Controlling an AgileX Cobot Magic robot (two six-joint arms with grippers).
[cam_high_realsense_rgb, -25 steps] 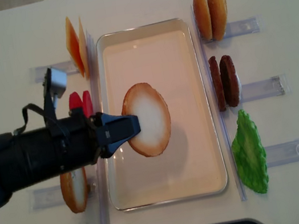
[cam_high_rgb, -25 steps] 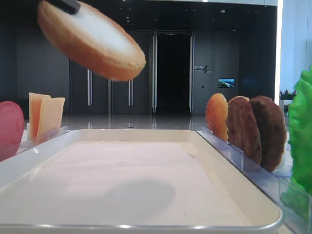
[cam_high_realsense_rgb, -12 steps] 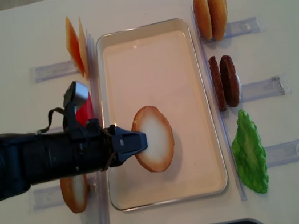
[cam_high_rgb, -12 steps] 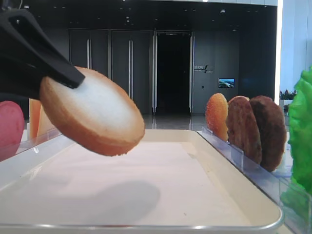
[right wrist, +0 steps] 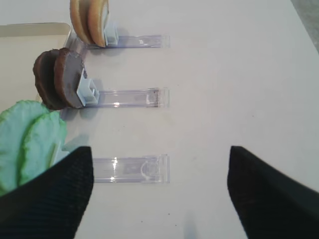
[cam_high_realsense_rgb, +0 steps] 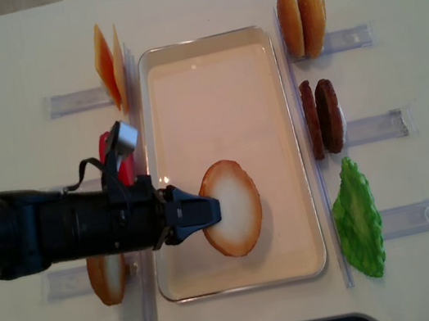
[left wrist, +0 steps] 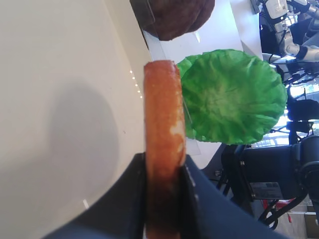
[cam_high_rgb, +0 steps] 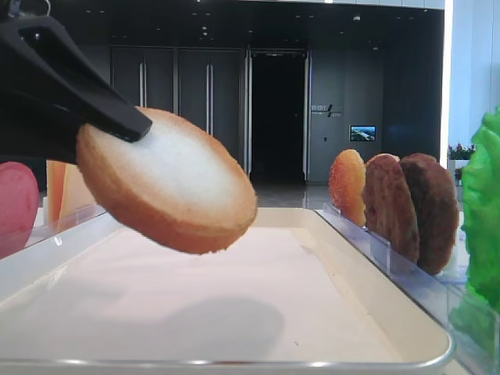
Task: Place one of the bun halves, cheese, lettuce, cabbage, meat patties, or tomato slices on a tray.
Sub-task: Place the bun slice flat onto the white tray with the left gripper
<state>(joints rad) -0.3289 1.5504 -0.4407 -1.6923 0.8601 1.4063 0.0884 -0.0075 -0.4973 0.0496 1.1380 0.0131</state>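
Note:
My left gripper (cam_high_realsense_rgb: 207,212) is shut on a bun half (cam_high_realsense_rgb: 233,207), golden crust with a pale cut face. It holds the bun tilted, a little above the near half of the cream-white tray (cam_high_realsense_rgb: 210,86). In the high exterior view the bun half (cam_high_rgb: 168,183) casts a shadow on the tray (cam_high_rgb: 234,312) floor. The left wrist view shows the bun half (left wrist: 163,114) edge-on between the jaws of my left gripper (left wrist: 164,172). My right gripper (right wrist: 159,194) hangs open over bare table with nothing between its fingers.
Clear racks flank the tray. On the left are cheese (cam_high_realsense_rgb: 108,67), tomato slices (cam_high_realsense_rgb: 114,157) and another bun half (cam_high_realsense_rgb: 107,279). On the right are two bun halves (cam_high_realsense_rgb: 302,19), meat patties (cam_high_realsense_rgb: 321,117) and lettuce (cam_high_realsense_rgb: 358,218). The lettuce rack lies nearest my right gripper.
My left gripper has carried the bun half lower and toward the near end of the tray, still shut on it. Nothing else has moved.

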